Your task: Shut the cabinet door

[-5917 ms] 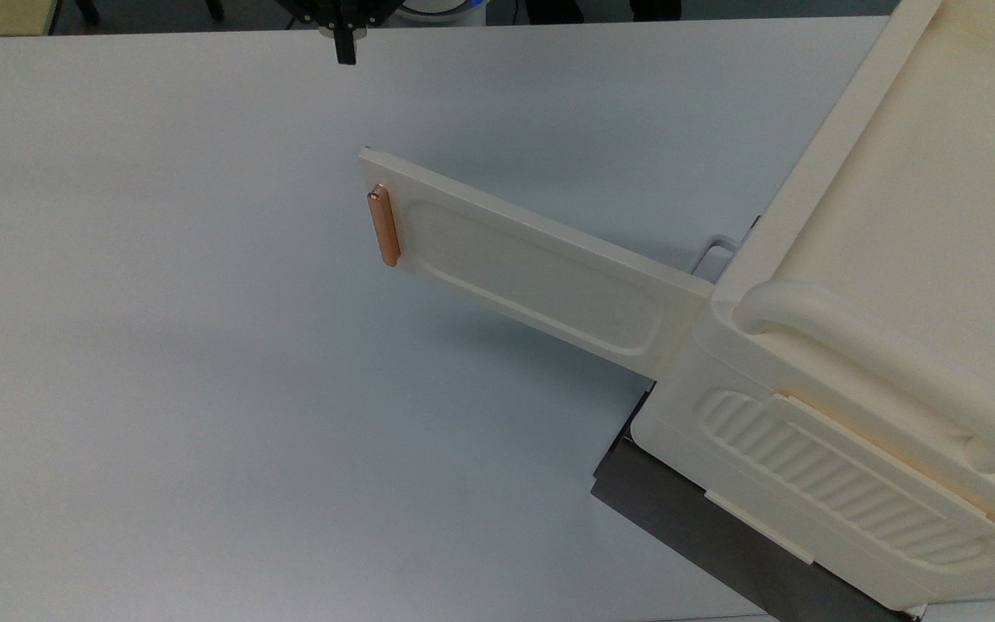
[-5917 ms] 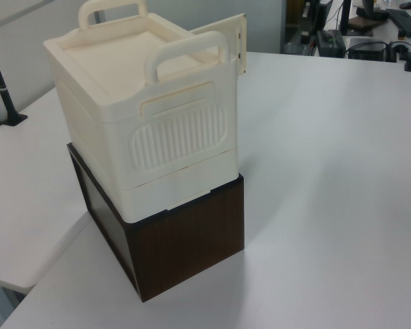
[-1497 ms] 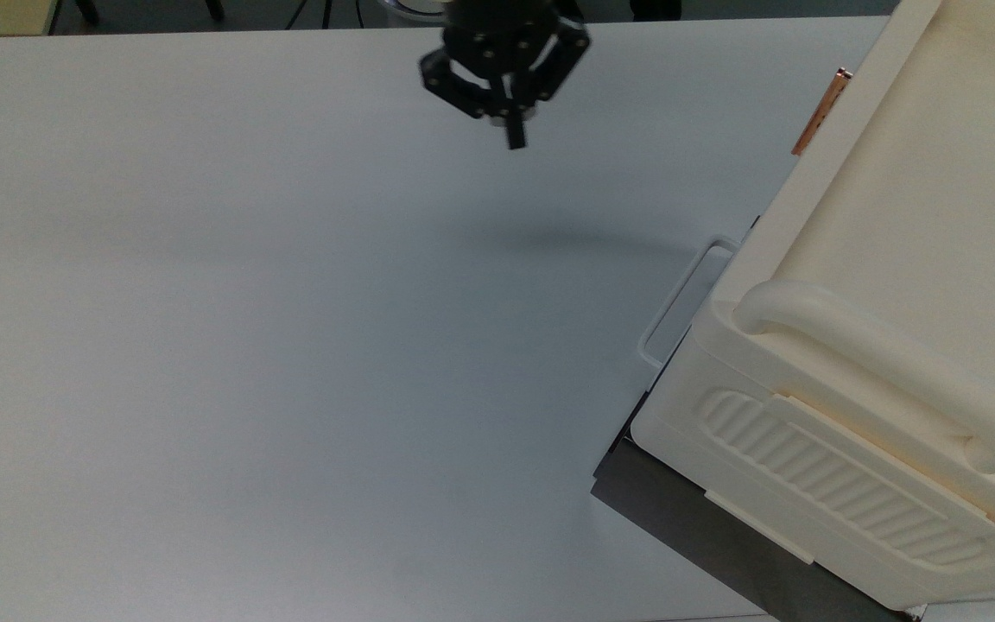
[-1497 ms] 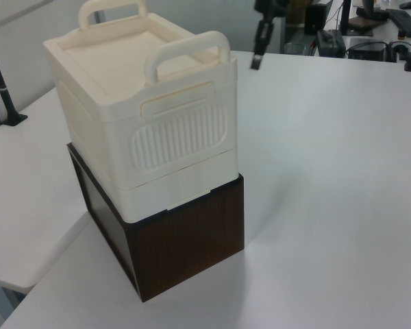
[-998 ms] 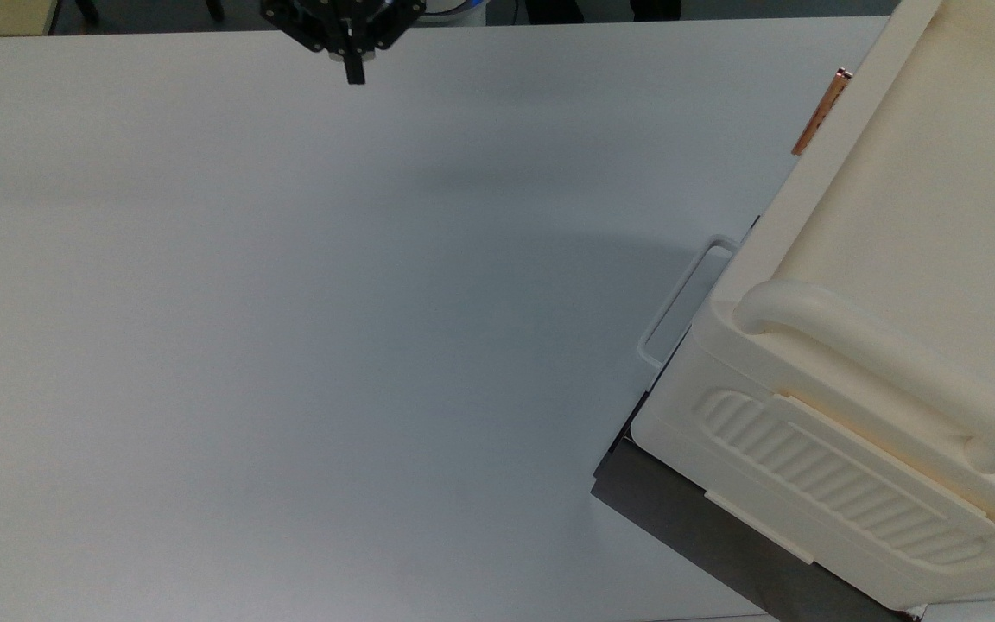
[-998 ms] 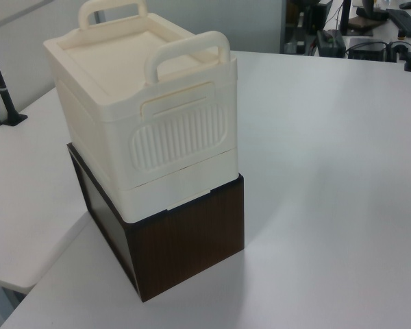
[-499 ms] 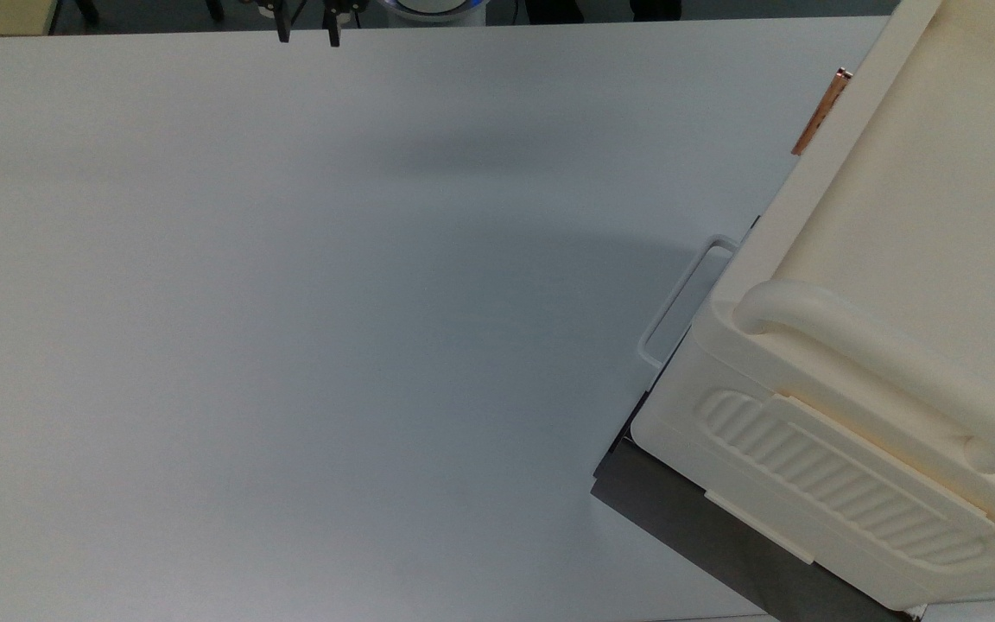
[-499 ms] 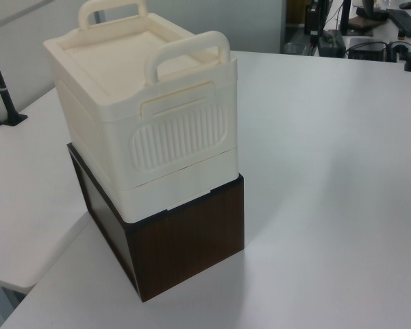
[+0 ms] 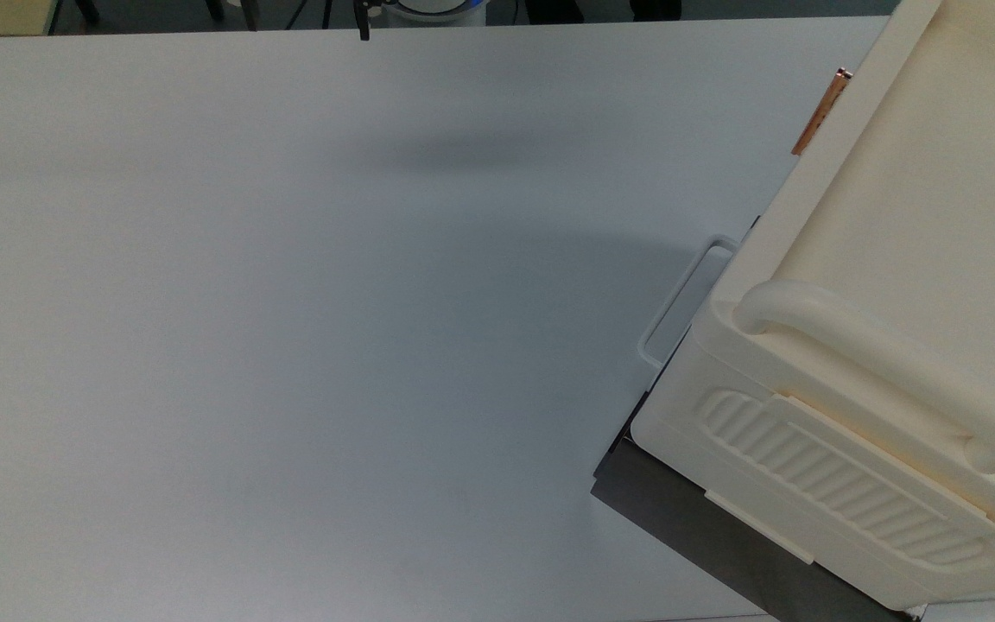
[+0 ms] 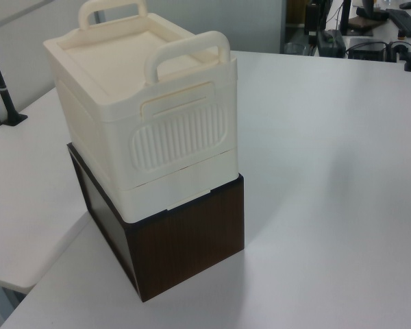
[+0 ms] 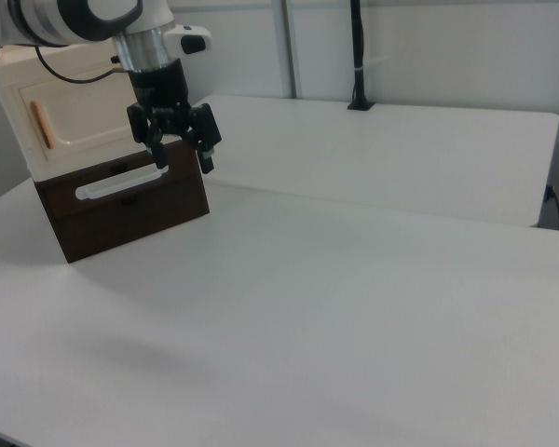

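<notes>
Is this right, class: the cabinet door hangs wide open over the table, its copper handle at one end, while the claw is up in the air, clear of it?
Not quite. In the right view the cabinet door is shut flush against the cream cabinet, not hanging open. The rest holds: its copper handle sits at one end, and the claw is up in the air, clear of it.

Cream cabinet door (image 11: 84,116), copper-orange handle (image 9: 820,112)

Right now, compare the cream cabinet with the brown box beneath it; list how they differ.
The cream cabinet is pale ribbed plastic; the brown box is dark wood-grain. The cabinet has two arched top handles and a copper door handle; the box has a white bar handle. The cabinet sits on top. Both are boxy.
</notes>
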`<action>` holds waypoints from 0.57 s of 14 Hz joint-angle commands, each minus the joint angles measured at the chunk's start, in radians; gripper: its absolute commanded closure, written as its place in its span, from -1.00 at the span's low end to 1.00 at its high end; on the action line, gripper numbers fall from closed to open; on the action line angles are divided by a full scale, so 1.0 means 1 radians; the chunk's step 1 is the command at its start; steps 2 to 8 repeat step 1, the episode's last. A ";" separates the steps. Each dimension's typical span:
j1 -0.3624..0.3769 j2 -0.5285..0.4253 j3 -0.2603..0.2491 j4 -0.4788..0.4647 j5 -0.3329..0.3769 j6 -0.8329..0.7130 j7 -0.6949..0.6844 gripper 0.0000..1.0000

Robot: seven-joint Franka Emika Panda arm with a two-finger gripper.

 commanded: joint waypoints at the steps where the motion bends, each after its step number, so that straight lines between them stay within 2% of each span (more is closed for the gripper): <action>1: 0.009 -0.022 0.002 -0.020 -0.013 -0.010 0.029 -1.00; 8: 0.009 -0.022 0.002 -0.020 -0.013 -0.010 0.029 -1.00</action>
